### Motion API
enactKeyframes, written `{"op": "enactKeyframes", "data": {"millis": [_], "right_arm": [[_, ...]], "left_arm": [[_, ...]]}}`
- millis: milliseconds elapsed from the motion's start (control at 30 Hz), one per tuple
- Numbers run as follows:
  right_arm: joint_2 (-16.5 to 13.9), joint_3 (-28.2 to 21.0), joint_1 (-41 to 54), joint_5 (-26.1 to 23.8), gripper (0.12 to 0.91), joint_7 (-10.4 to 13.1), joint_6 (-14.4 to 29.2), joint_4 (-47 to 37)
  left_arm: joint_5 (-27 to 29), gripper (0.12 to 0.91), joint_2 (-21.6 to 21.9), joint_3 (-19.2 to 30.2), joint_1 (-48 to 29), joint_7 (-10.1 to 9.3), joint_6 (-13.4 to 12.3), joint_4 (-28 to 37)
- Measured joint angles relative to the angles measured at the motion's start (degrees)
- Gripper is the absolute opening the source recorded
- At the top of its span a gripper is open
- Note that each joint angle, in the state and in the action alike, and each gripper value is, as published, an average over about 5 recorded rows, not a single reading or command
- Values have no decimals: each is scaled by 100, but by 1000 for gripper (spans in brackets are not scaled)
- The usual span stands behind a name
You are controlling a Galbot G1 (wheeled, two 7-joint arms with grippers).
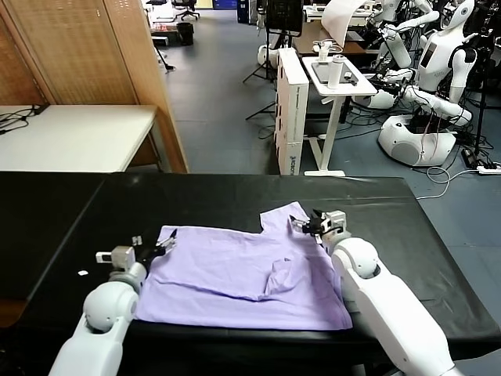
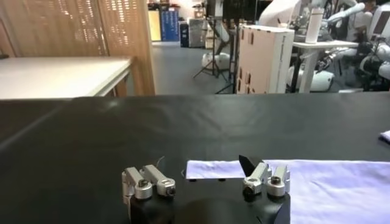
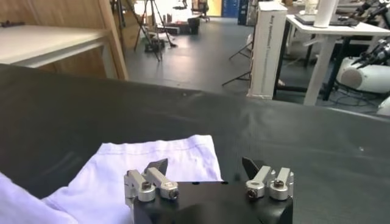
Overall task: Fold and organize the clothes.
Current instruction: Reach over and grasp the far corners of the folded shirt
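Lavender T-shirt (image 1: pixel 243 274) lies spread on black table (image 1: pixel 219 200), lower centre of head view; no readable print on it. Left gripper (image 1: pixel 162 248) low at shirt's left corner, jaws open, empty. Right gripper (image 1: pixel 307 225) over upper right sleeve, jaws open, empty

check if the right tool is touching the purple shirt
Cannot tell. The right tool hangs open over the shirt sleeve in its wrist view, but no view shows contact or gap plainly.
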Motion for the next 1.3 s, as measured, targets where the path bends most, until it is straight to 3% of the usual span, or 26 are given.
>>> {"op": "enactKeyframes", "data": {"millis": [133, 233, 367, 633, 1100, 1300], "right_arm": [[45, -3, 21, 67, 886, 10, -30, -72], [72, 2, 23, 114, 789, 17, -56, -95], [99, 11, 8, 133, 633, 24, -71, -110], [111, 16, -44, 159, 475, 33, -90, -70], [112, 32, -125, 179, 304, 44, -102, 8], [125, 27, -126, 183, 159, 47, -106, 15]], "left_arm": [[2, 904, -30, 10, -14, -5, 61, 50], [0, 863, -34, 13, -15, -3, 96, 55], [-3, 732, -16, 16, -23, 7, 136, 61], [-12, 502, 4, 64, -13, 38, 300, 80], [-101, 468, 71, 104, -94, 17, 546, 26], [-111, 420, 87, 103, -127, 2, 553, 46]]}}
